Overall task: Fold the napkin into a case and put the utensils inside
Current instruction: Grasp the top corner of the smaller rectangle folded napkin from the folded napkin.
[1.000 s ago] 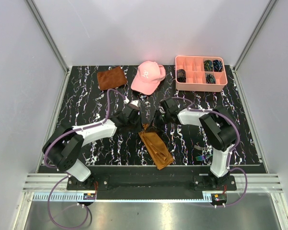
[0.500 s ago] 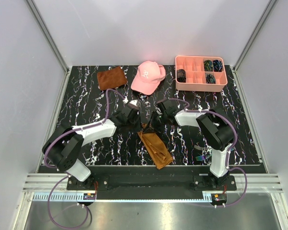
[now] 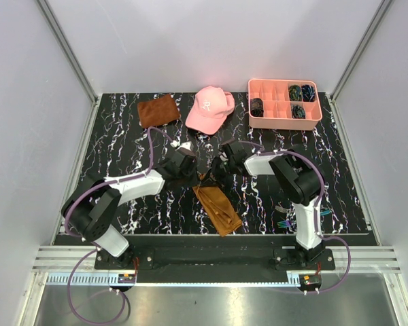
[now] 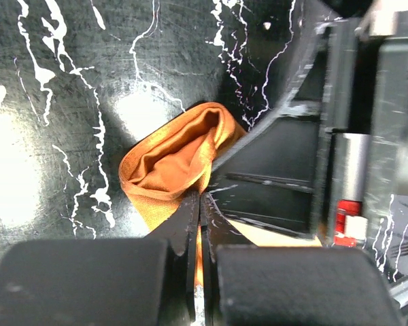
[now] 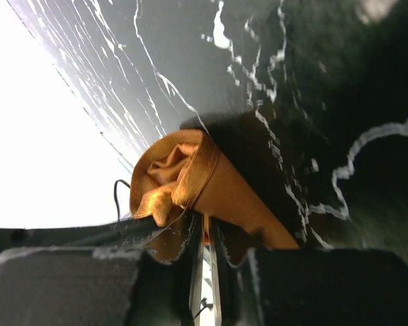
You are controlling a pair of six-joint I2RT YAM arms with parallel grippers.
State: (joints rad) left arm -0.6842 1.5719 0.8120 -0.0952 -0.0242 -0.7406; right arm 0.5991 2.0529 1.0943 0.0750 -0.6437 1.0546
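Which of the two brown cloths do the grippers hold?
The lighter orange-brown napkin in the middle, a long folded strip: the left gripper and the right gripper pinch its far end. The darker rust-brown cloth lies flat beside the pink cap.

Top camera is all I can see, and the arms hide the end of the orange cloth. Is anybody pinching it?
Observer: Yes. The left wrist view shows the left gripper shut on the napkin.
Operator: And the other arm?
Observer: In the right wrist view, the right gripper has an edge of the napkin between its nearly closed fingers.
Operator: Is that end flat?
Observer: No, it's bunched into a puffy curl, hollow inside.
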